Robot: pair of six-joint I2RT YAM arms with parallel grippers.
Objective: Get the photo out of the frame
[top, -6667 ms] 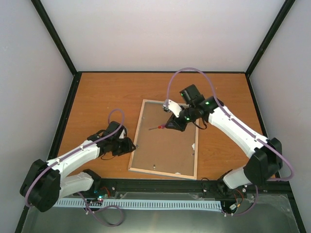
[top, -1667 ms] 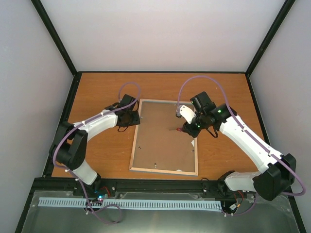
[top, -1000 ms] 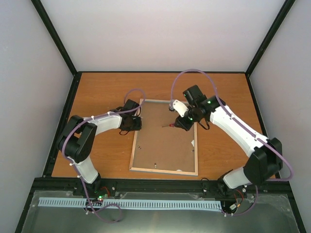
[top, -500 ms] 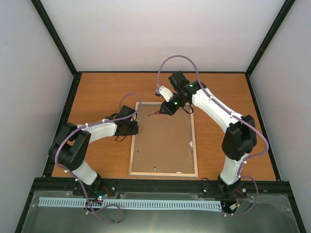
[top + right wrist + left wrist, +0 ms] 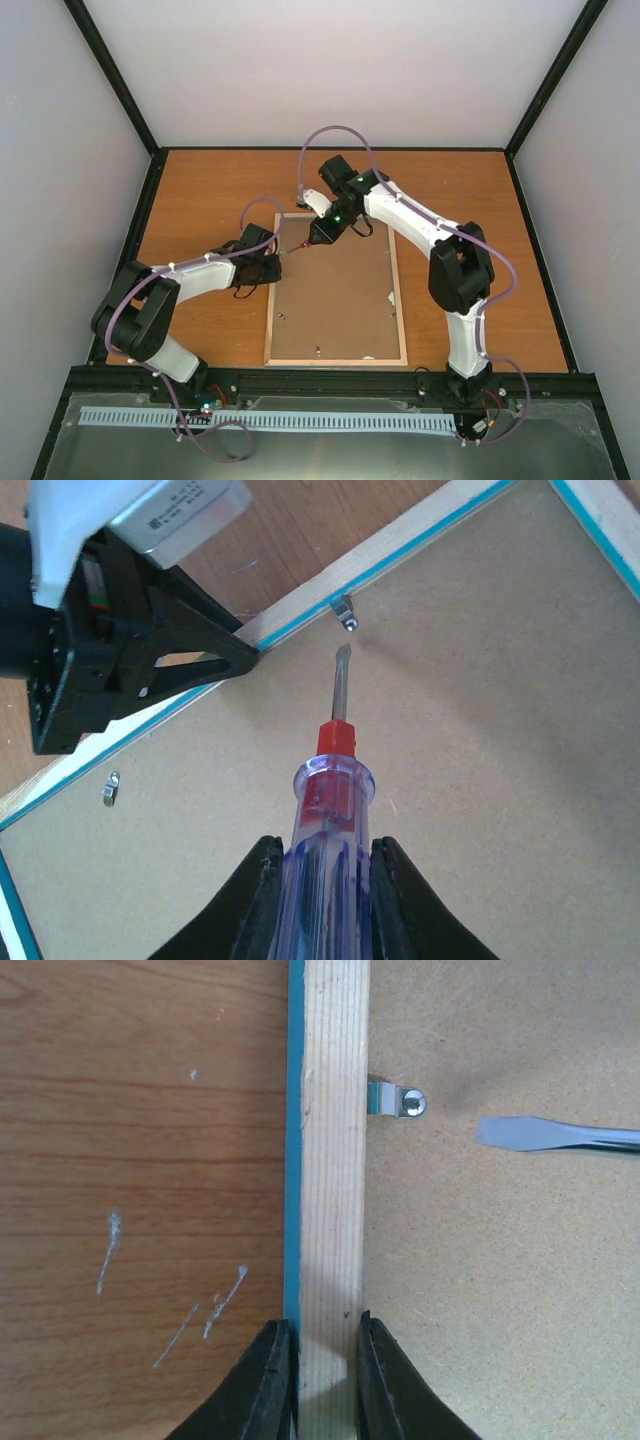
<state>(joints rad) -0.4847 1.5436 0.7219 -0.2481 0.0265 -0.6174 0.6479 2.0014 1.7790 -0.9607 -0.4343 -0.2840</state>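
Note:
The frame (image 5: 398, 300) lies face down on the table, its brown backing board (image 5: 340, 295) up. The photo is hidden under the board. My left gripper (image 5: 272, 262) is shut on the frame's left rail; in the left wrist view its jaws (image 5: 325, 1335) pinch the pale wood rail (image 5: 333, 1160). My right gripper (image 5: 322, 232) is shut on a screwdriver (image 5: 330, 780) with a clear blue handle and red collar. The blade (image 5: 540, 1133) hovers just beside a small metal clip (image 5: 345, 613) on the left rail near the top left corner; the clip also shows in the left wrist view (image 5: 400, 1101).
Other small clips sit on the board, at the lower left (image 5: 283, 316) and near the bottom rail (image 5: 317, 350). A white scrap (image 5: 390, 297) lies by the right rail. Bare orange-brown table (image 5: 200, 190) surrounds the frame, bounded by black cage posts and white walls.
My right arm has carried the screwdriver from the frame's middle toward its top left corner. My left gripper has slid down to the left rail and gripped it. The frame has shifted slightly.

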